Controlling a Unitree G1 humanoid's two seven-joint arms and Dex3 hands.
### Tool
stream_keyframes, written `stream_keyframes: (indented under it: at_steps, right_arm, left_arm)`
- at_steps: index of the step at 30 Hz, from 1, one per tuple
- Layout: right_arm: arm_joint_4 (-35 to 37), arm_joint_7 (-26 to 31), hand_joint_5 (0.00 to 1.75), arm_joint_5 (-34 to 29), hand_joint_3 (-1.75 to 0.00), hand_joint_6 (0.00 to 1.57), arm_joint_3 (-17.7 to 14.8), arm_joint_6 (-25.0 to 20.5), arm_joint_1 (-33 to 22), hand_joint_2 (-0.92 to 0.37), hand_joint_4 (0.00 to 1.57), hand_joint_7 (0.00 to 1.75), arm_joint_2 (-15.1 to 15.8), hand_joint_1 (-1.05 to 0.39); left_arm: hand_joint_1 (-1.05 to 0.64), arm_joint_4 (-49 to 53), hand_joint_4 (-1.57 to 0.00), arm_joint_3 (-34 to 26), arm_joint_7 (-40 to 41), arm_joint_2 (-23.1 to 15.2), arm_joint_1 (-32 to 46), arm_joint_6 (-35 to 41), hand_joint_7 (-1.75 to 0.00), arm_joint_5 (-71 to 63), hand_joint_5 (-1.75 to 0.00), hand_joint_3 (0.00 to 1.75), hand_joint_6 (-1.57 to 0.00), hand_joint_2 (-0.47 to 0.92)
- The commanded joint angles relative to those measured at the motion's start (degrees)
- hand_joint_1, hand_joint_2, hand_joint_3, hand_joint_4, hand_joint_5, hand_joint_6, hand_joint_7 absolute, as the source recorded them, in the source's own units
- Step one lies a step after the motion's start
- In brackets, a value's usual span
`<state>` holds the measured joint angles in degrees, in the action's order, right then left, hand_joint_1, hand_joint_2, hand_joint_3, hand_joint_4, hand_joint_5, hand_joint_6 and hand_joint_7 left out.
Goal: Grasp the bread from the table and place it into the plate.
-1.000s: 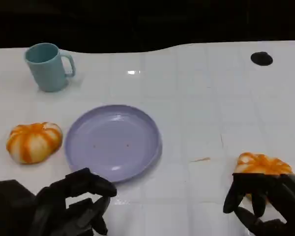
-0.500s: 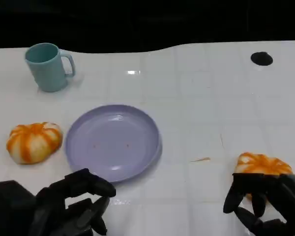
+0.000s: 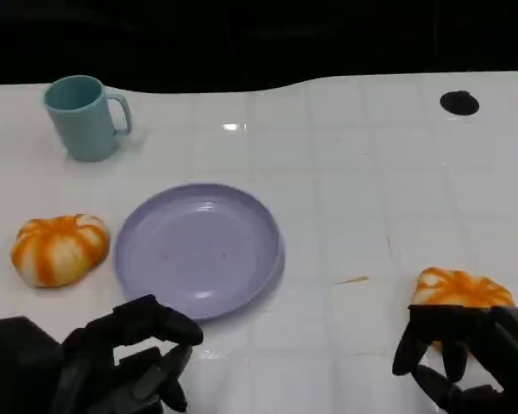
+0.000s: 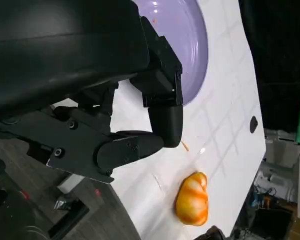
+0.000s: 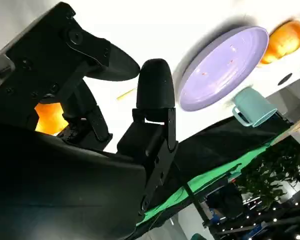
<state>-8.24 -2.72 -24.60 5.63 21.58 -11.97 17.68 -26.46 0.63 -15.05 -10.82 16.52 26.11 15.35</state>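
A: Where is the bread now?

B: One orange-striped bread [image 3: 460, 289] lies on the white counter [image 3: 371, 190] at the right, well apart from the plate. The right hand [image 3: 466, 358] is just at its near side; the fingers [image 3: 412, 341] curl down in front of it, and they are nearly closed. I cannot tell from the head view if they touch the bread or already hold it. In the right wrist view the bread [image 5: 51, 117] shows as an orange patch behind the fingers [image 5: 155, 85].

A: And the other bread?

B: A second bread [image 3: 59, 248] lies at the left, just beside the purple plate [image 3: 198, 250] (a small gap stays between them). The plate has nothing in it.

A: What does the left hand do?

B: The left hand [image 3: 125, 358] is low near the front edge of the counter, below the plate. Its fingers are curled and nearly closed, with nothing between them.

A: Anything else there?

B: A teal mug [image 3: 82, 116] stands upright at the far left, and a small black spot [image 3: 459, 103] is at the far right.
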Motion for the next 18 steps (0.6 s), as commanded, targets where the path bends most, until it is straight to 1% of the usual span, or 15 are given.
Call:
stream_keyframes:
  at_steps: [1, 4, 7, 8, 10, 11, 14, 15, 17, 18]
  right_arm:
    - [-0.75, 0.27, 1.75, 0.40, -1.12, 0.88, -0.66, -0.25, -0.33, -0.36, 0.80, 1.06, 0.41, -0.14]
    - [-1.58, 0.26, 1.73, -0.08, -1.11, 0.88, -0.77, -0.76, -0.58, -0.36, 0.77, 0.98, 0.46, -0.15]
    - [-2.37, 0.67, 1.67, -0.74, -1.08, 0.88, -0.97, -0.74, -0.79, -0.37, 0.76, 0.92, 0.56, -0.15]
    - [-2.68, 0.88, 1.60, -1.04, -1.07, 0.89, -1.13, -0.59, -0.81, -0.36, 0.77, 0.88, 0.61, -0.15]
    - [-3.76, 0.92, 1.53, -1.76, -1.06, 0.89, -1.46, -0.90, -0.95, -0.36, 0.78, 0.83, 0.69, -0.15]
    - [-4.52, 0.86, 1.45, -2.24, -1.03, 0.90, -1.66, -1.27, -1.02, -0.36, 0.79, 0.80, 0.75, -0.15]
    - [-6.61, 1.74, 1.30, -5.47, -0.96, 0.92, -2.37, -2.05, -1.20, -0.35, 0.83, 0.67, 1.02, -0.16]
    - [-7.69, 1.37, 1.28, -6.89, -0.94, 0.92, -2.58, -2.88, -1.29, -0.35, 0.83, 0.63, 1.42, -0.18]
    - [-9.52, 0.64, 1.15, -9.53, -0.89, 0.88, -2.81, -4.31, -1.43, -0.38, 0.79, 0.52, 2.27, -0.21]
    - [-10.36, 0.30, 1.03, -10.60, -0.81, 0.88, -2.85, -4.97, -1.50, -0.41, 0.78, 0.42, 2.68, -0.23]
  left_arm:
    - [-0.30, 0.39, -0.64, -0.27, -0.31, -0.80, 0.25, -0.63, -1.32, -0.46, -1.75, 0.61, -0.58, 0.87]
    - [-0.30, 0.54, -0.64, -0.17, -0.53, -1.00, 0.29, -1.12, -1.32, -0.84, -1.75, 0.61, -0.58, 0.88]
    - [-0.31, 0.45, -0.64, -0.26, -0.53, -0.91, 0.38, -1.01, -1.32, -0.62, -1.75, 0.60, -0.58, 0.88]
    - [-0.30, 0.45, -0.64, -0.33, -0.55, -0.86, 0.35, -0.89, -1.32, -0.42, -1.75, 0.60, -0.59, 0.88]
    - [-0.29, 0.44, -0.64, -0.34, -0.50, -0.85, 0.33, -0.86, -1.32, -0.38, -1.75, 0.60, -0.59, 0.88]
    - [-0.29, 0.54, -0.64, -0.42, -0.55, -0.75, 0.32, -0.88, -1.32, -0.18, -1.75, 0.60, -0.59, 0.88]
    - [-0.29, 0.44, -0.64, -0.34, -0.38, -0.72, 0.33, -0.75, -1.32, -0.29, -1.75, 0.60, -0.59, 0.87]
    - [-0.29, 0.51, -0.64, -0.25, -0.50, -0.85, 0.35, -1.06, -1.32, -0.48, -1.75, 0.60, -0.59, 0.87]
    - [-0.30, 0.65, -0.64, -0.14, -0.67, -1.05, 0.36, -1.47, -1.32, -0.74, -1.75, 0.60, -0.59, 0.88]
    - [-0.30, 0.71, -0.64, -0.14, -0.69, -1.07, 0.37, -1.57, -1.32, -0.78, -1.75, 0.60, -0.59, 0.87]
